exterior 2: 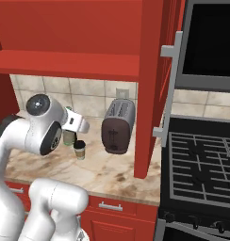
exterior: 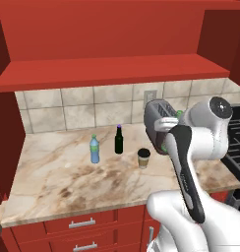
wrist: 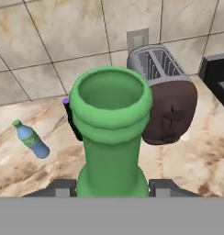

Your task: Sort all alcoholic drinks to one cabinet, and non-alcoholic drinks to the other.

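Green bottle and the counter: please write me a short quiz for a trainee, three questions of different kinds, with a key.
1. True or false: the gripper is shut on the green bottle.
2. What stands nearest the paper cup? A) blue bottle B) dark bottle C) stove
3. Fill in: behind the green bottle in the hand view stands the ____.

Key: 1 true; 2 B; 3 toaster.

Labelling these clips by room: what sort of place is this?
A home kitchen, rendered: a toaster on a marble counter with tiled backsplash, red cabinets above, and a gas stove alongside.
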You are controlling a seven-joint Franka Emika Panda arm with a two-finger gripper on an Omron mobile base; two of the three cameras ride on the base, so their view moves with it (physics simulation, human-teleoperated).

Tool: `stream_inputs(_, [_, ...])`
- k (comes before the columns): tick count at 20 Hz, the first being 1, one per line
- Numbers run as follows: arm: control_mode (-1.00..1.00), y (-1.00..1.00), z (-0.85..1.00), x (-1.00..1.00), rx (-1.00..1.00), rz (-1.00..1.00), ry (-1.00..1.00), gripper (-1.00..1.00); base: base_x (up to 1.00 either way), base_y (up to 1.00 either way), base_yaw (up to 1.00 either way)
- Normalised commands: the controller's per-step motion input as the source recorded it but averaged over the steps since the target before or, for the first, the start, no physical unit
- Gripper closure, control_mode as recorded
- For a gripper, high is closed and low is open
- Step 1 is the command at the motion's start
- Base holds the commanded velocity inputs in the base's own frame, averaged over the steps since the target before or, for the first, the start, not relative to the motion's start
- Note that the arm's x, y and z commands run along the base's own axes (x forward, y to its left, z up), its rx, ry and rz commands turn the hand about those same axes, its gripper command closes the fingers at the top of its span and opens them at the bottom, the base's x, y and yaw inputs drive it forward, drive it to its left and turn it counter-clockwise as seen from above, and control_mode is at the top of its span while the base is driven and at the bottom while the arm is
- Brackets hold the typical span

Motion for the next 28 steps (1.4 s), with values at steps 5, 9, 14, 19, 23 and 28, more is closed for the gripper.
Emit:
stream_inputs(5, [-1.00,0.05,1.00,-0.28,-0.06,0.00,-0.13,1.00,0.00,0.00,0.00])
stream_inputs(9, [-1.00,0.02,1.00,-0.13,-0.08,0.00,-0.18,1.00,0.00,0.00,0.00])
stream_inputs(14, [-1.00,0.08,1.00,-0.01,-0.08,0.00,-0.21,1.00,0.00,0.00,0.00])
stream_inputs(19, [-1.00,0.16,0.74,0.00,-0.07,0.00,-0.26,1.00,0.00,0.00,0.00])
stream_inputs(23, [-1.00,0.20,0.54,0.09,-0.06,0.00,-0.20,1.00,0.00,0.00,0.00])
stream_inputs(28, [-1.00,0.07,0.13,0.43,-0.01,0.00,-0.04,1.00,0.00,0.00,0.00])
